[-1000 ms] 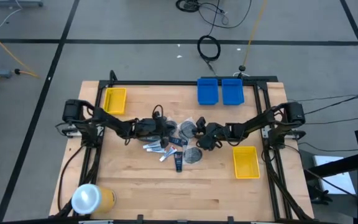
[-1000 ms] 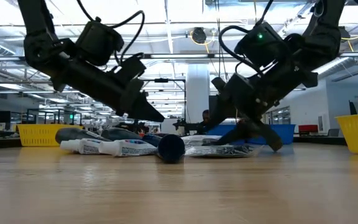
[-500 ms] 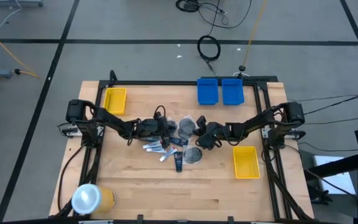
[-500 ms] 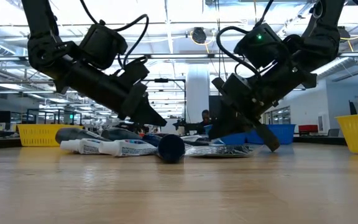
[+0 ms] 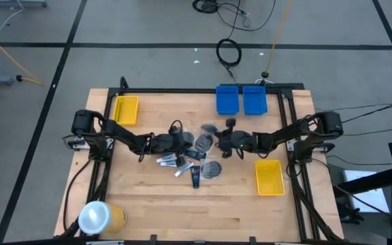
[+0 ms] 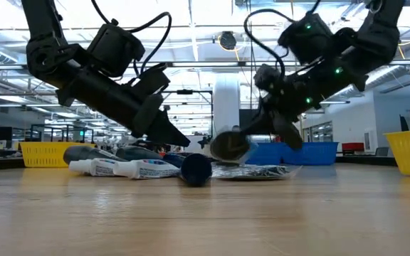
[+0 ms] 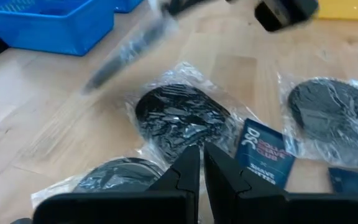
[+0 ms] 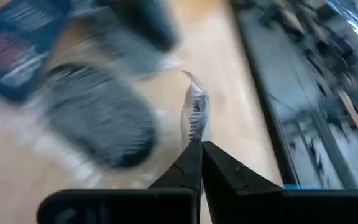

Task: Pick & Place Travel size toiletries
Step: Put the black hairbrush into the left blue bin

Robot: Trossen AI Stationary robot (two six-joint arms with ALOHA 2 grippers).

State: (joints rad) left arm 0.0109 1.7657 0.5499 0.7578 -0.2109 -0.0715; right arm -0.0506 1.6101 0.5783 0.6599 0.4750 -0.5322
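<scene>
On the wooden table, toiletries lay piled at centre. The right gripper pinched a bagged grey disc, lifted clear above the pile. The left gripper, fingers closed and empty, hovered over another bagged disc.

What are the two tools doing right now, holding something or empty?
Left tool: closed, empty, low over the pile of toiletries.
Right tool: closed on a bagged grey disc, lifted off the table.
</scene>
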